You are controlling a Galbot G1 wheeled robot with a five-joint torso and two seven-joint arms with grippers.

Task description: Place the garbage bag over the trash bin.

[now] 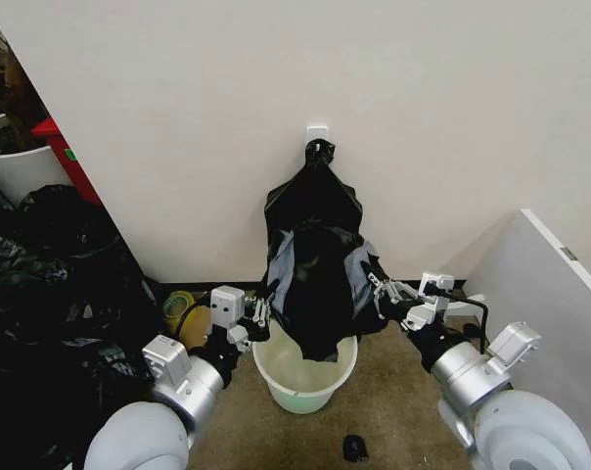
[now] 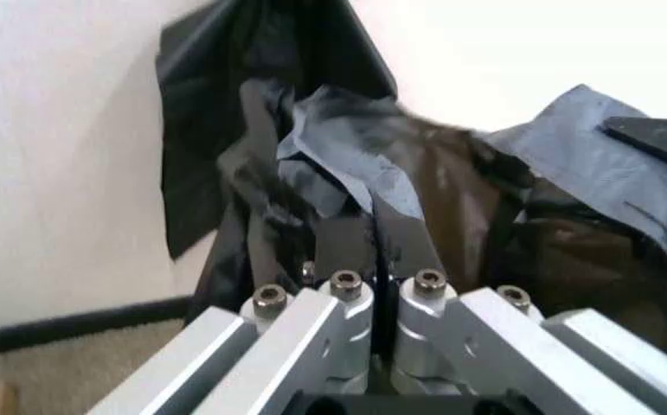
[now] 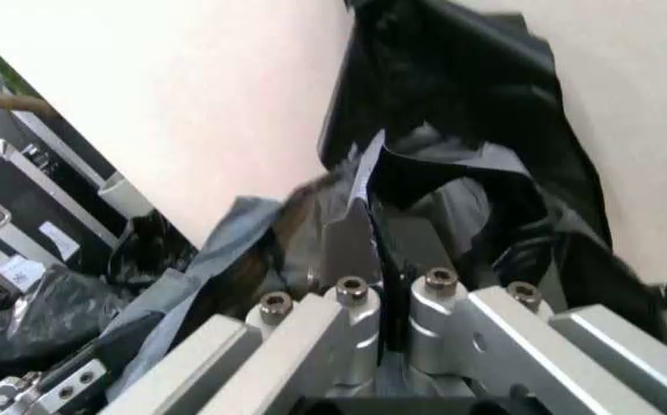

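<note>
small dark object (image 1: pixel 354 447): lay on carpet, nearest the robot, in front of bin, untouched.
trash bin (image 1: pixel 305 393): white bucket stood on floor btwn both arms, open & unlined; landmark for all below.
L gripper (image 1: pixel 259 315): just above bin's left rim; fingers (image 2: pixel 350 246) pinched together on a fold of the bag edge, no gap btwn them in left wrist view.
R gripper (image 1: pixel 385 291): above & right of bin, a bit higher than L; fingers (image 3: pixel 350 246) also clamped on bag film.
why held so: judged — each side gripped so mouth could be spread wider than rim & drawn down over it.
garbage bag (image 1: pixel 315 264): hung directly above bin, stretched btwn the 2 grippers, lower tip dipping just inside bin opening; rim not yet wrapped.
separate black bag: knotted end caught on white wall hook (image 1: pixel 317 133), well above bin, grippers carrying the held bag's weight.
heap of black sacks (image 1: pixel 41 284): left of bin, apart.
white panel (image 1: pixel 540 294): right of bin, behind R arm.
</note>
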